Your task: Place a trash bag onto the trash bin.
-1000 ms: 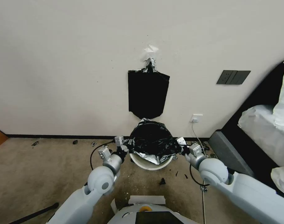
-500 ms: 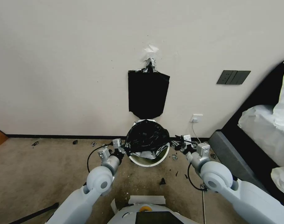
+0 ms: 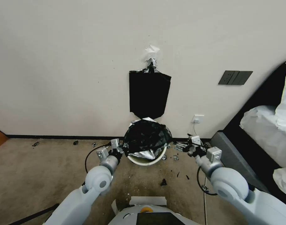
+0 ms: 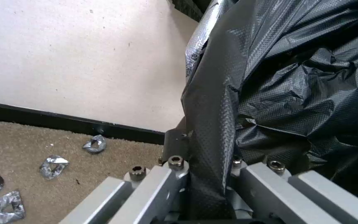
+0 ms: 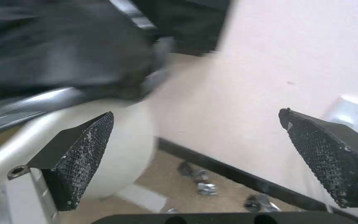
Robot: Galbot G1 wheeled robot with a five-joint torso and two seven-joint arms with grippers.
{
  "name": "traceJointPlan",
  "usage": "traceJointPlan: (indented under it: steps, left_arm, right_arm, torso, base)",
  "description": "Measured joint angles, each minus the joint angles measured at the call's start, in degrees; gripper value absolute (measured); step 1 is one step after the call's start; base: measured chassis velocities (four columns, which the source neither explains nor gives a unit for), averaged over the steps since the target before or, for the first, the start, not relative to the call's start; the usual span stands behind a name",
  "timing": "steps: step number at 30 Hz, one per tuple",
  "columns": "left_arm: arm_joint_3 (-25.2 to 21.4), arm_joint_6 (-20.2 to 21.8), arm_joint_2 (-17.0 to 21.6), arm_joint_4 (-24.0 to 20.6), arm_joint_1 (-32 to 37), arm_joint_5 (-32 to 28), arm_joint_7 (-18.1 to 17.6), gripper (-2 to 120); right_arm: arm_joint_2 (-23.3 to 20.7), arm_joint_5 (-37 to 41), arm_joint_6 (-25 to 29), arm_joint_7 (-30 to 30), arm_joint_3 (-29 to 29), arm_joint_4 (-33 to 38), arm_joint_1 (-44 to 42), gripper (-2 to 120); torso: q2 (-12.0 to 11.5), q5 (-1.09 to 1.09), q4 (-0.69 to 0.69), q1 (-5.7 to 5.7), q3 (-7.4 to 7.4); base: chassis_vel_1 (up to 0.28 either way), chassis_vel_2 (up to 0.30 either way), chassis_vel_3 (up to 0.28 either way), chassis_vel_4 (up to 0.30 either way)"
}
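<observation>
The trash bag (image 3: 146, 137) is a crinkled black sheet bunched over the top of the trash bin (image 3: 143, 161), a cream-white bucket against the wall. My left gripper (image 3: 119, 150) is at the bin's left side, shut on the bag's edge. In the left wrist view the film (image 4: 295, 93) runs down between the closed fingers of that gripper (image 4: 206, 158). My right gripper (image 3: 183, 146) stands open to the right of the bin, apart from the bag. The right wrist view shows this gripper (image 5: 204, 152) with nothing between its pads, the bin's wall (image 5: 121, 149) and the blurred bag (image 5: 63, 46) beyond.
A flat black bag pack (image 3: 149, 93) hangs from a clip on the wall just above the bin. A wall socket (image 3: 197, 118) and its cable are to the right. A dark bed frame (image 3: 230, 153) stands at the right. Foil and plastic scraps (image 3: 163, 182) litter the carpet.
My right gripper has let go of the bag's right edge, opened and drawn away to the right. The bag has slackened and sunk closer onto the bin. The left gripper keeps its hold.
</observation>
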Motion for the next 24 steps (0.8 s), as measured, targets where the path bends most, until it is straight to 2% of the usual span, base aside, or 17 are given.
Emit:
traceJointPlan:
  steps: [1, 2, 3, 4, 6, 8, 10, 12, 13, 16, 24]
  left_arm:
    - [0.0, 0.22, 0.12, -0.18, -0.05, -0.1, -0.19, 1]
    - [0.01, 0.86, 0.46, -0.72, -0.22, -0.44, -0.79, 1]
    - [0.01, 0.86, 0.46, -0.72, -0.22, -0.44, -0.79, 1]
    - [0.14, 1.48, 0.76, -1.32, -0.4, -0.58, -1.38, 1]
    - [0.18, 1.6, 0.83, -1.46, -0.43, -0.6, -1.48, 1]
    - [0.66, 3.05, 1.28, -2.69, -0.68, -0.7, -2.56, 1]
    - [0.9, 3.68, 1.39, -3.2, -0.77, -0.68, -3.02, 1]
    - [0.99, 3.88, 1.42, -3.38, -0.81, -0.66, -3.17, 1]
    - [1.59, 5.0, 1.42, -4.33, -1.07, -0.38, -4.06, 1]
    - [2.46, 5.86, 1.3, -4.67, -1.48, 0.72, -4.33, 1]
    - [3.31, 6.46, 1.12, -4.68, -2.45, 0.88, -4.37, 1]
  right_arm:
    - [0.11, -1.51, 0.39, -1.73, 0.32, 0.33, -1.49, 100]
    - [0.32, -5.93, 1.13, -6.02, 0.28, 0.56, -4.45, 100]
    - [0.32, -5.93, 1.13, -6.02, 0.28, 0.56, -4.45, 100]
    - [0.33, -9.78, 1.4, -8.96, -0.71, 0.63, -5.48, 100]
    - [0.3, -10.54, 1.42, -9.42, -0.99, 0.63, -5.51, 100]
    - [-0.32, -15.37, 1.3, -11.48, -4.03, 0.64, -4.04, 100]
    - [-0.72, -16.78, 1.17, -11.71, -5.61, 0.64, -2.68, 100]
    - [-0.86, -17.19, 1.12, -11.76, -6.09, 0.64, -2.2, 100]
    - [-1.81, -18.02, 0.49, -11.8, -9.0, 0.61, 0.9, 100]
    - [-3.12, -17.67, -0.29, -11.97, -11.96, 0.56, 4.21, 100]
    - [-5.54, -16.69, -2.05, -13.06, -14.47, 0.51, 8.69, 100]
  torso:
    - [0.0, -0.02, 0.0, 0.0, 0.0]
    - [0.0, -0.01, 0.0, 0.0, 0.0]
    - [0.0, -0.01, 0.0, 0.0, 0.0]
    - [0.0, 0.0, 0.0, 0.0, 0.0]
    - [0.0, 0.01, 0.0, 0.0, 0.0]
    - [0.0, 0.0, 0.02, 0.0, 0.0]
    - [0.0, 0.01, 0.03, 0.0, 0.0]
    - [0.0, 0.01, 0.03, 0.0, 0.0]
    - [0.0, 0.0, 0.04, 0.0, 0.0]
    - [0.0, 0.0, 0.02, 0.0, 0.0]
    - [0.0, 0.0, 0.02, 0.0, 0.0]
  base:
    - [0.0, 0.0, 0.0, 0.0]
    - [0.0, 0.0, 0.0, 0.0]
    - [0.0, 0.0, 0.0, 0.0]
    - [0.0, 0.0, 0.0, 0.0]
    - [0.0, 0.0, 0.0, 0.0]
    - [0.0, 0.0, 0.0, 0.0]
    - [0.0, 0.0, 0.0, 0.0]
    - [0.0, 0.0, 0.0, 0.0]
    - [0.0, 0.0, 0.0, 0.0]
    - [0.0, 0.0, 0.0, 0.0]
    - [0.0, 0.0, 0.0, 0.0]
